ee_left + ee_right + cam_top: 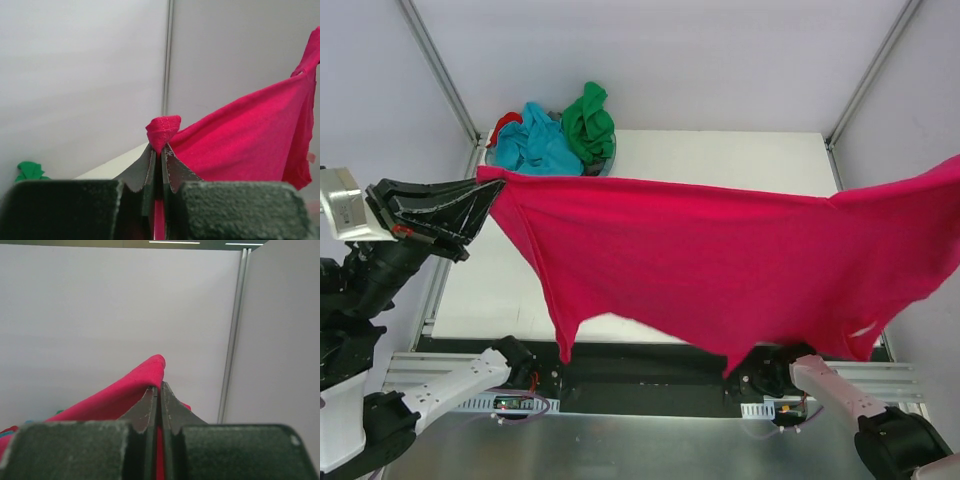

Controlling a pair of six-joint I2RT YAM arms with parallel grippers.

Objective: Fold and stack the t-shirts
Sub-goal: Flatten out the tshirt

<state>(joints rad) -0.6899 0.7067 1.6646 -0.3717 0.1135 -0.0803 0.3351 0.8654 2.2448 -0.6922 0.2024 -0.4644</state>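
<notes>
The crimson-pink t-shirt [720,260] hangs stretched in the air across the table, held at both ends. My left gripper [490,195] is shut on its left corner, seen in the left wrist view [161,150] with a hem fold [163,129] sticking out past the tips. My right gripper is beyond the right edge of the top view; in the right wrist view [159,386] it is shut on the shirt's other end [140,380]. The turquoise-blue t-shirt [537,143], the green t-shirt [588,122] and a bit of the red t-shirt [503,124] lie bunched at the back left.
The bunched shirts sit in a small grey basket [605,163] at the table's far left corner. The white table [720,155] shows behind the hanging shirt. Grey walls and frame posts [440,70] enclose the space.
</notes>
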